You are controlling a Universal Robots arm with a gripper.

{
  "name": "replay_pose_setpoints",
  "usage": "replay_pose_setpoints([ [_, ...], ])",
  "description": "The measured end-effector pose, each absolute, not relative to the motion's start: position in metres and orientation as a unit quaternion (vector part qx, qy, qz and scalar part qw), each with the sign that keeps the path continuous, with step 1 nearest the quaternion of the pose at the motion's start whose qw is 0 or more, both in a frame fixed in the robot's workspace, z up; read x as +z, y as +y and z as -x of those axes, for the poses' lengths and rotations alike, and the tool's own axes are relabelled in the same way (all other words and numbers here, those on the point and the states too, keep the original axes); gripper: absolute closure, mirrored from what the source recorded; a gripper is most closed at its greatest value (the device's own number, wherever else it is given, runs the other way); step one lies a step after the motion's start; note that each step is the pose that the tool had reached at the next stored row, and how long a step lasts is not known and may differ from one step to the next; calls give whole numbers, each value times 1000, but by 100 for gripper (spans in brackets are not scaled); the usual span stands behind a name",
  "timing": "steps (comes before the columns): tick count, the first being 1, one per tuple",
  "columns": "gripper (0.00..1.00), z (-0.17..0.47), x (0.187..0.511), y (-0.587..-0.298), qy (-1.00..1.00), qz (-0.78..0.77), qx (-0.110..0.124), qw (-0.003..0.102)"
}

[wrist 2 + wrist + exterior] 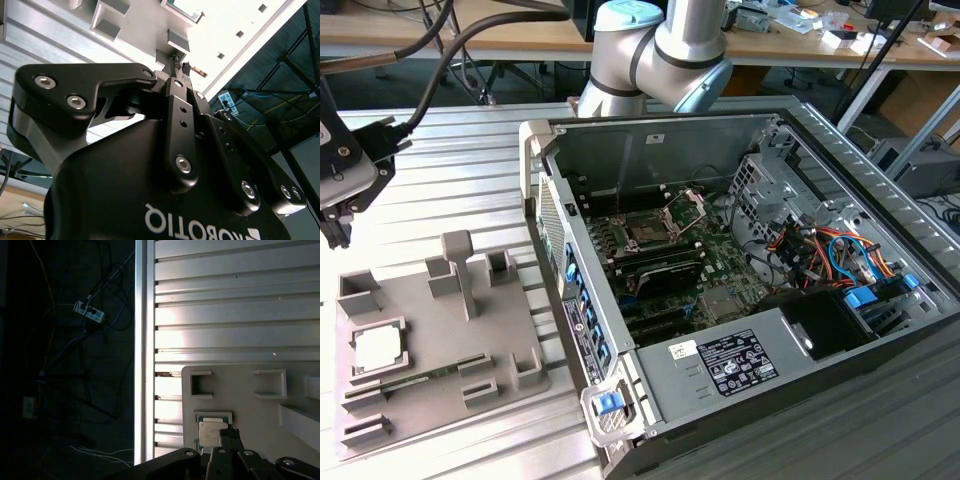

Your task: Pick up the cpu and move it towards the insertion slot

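Observation:
The cpu [377,345] [210,433], a small silvery square chip, lies flat in a pocket of the grey tray [490,330] [240,390] on the exterior view's left. My gripper [335,236] [181,67] [231,432] hangs above the table at the far left, beyond the tray and well above the chip. Its black fingers look shut with nothing between them. The insertion slot [646,232], a dark square socket with a raised silver bracket, sits on the board inside the open computer case.
The open computer case [740,130] lies on the ribbed aluminium table [470,170], its near wall beside the tray. Upright posts [460,265] rise from the tray. A memory stick [405,380] lies in a tray groove. The table edge [144,340] drops to a cabled floor.

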State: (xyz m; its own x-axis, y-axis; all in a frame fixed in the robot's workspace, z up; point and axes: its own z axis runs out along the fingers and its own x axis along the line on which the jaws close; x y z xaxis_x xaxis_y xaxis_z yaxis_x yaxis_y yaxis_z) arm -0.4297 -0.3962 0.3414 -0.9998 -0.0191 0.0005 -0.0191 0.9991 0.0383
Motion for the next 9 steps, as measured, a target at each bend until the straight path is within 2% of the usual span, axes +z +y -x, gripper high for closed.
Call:
replay_pose_setpoints([
  [9, 89, 430, 339, -396, -1000, -10, -19, 0],
])
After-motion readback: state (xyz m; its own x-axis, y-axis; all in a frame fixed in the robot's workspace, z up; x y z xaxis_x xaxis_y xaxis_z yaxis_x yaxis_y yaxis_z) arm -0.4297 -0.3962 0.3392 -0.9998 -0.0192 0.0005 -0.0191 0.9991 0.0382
